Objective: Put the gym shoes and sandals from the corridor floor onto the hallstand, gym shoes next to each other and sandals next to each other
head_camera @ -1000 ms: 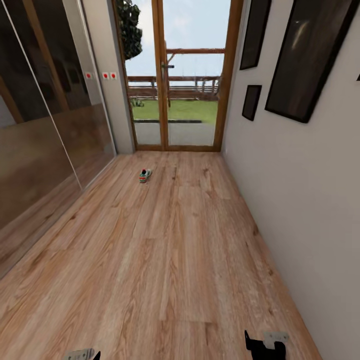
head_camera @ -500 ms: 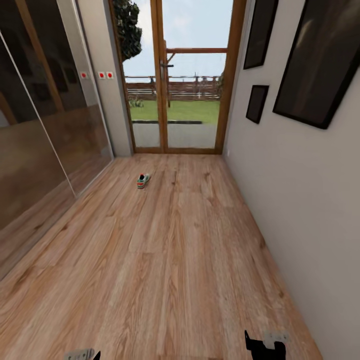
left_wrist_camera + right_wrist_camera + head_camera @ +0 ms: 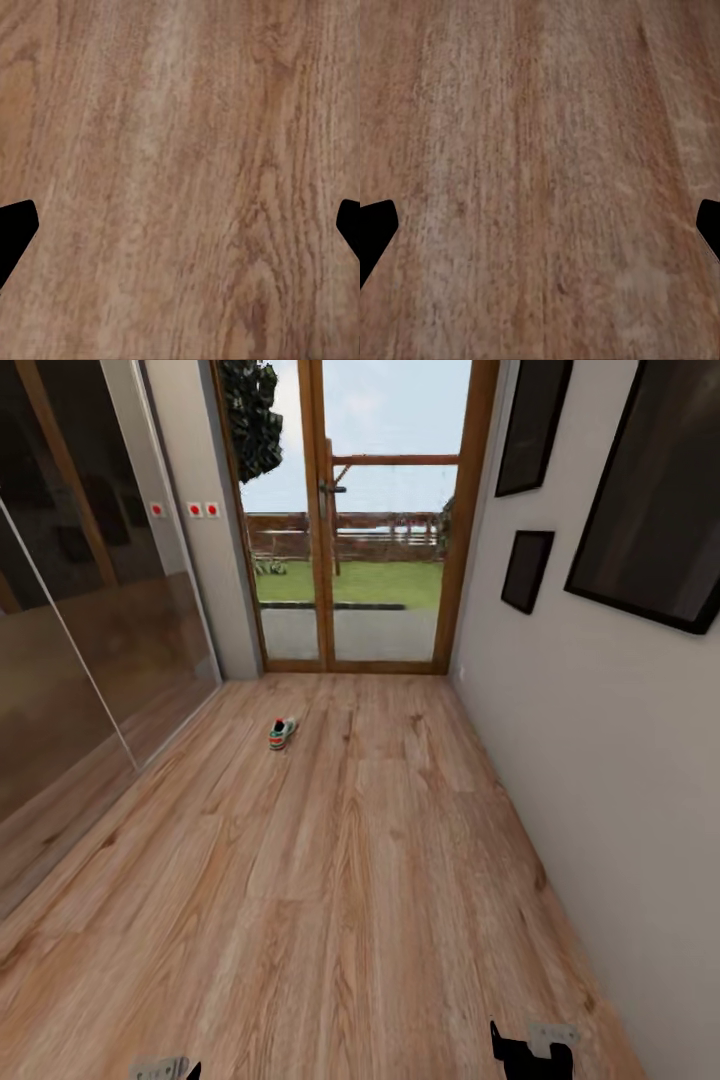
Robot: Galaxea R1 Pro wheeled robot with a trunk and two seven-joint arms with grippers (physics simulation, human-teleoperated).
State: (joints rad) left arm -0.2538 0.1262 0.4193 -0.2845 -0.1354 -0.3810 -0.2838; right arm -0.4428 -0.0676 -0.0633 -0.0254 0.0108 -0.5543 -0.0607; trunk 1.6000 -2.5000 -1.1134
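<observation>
Left tool (image 3: 180, 225): fingers spread wide, nothing between them, bare corridor floor (image 3: 180, 150) beneath. Right tool (image 3: 540, 225): likewise spread and empty over the planks. One gym shoe (image 3: 281, 734) lies on the floor well ahead of both tools, nearer the left tool's side: white body, green stripe, red-orange patch, standing alone short of the glazed wooden door (image 3: 350, 510).
</observation>
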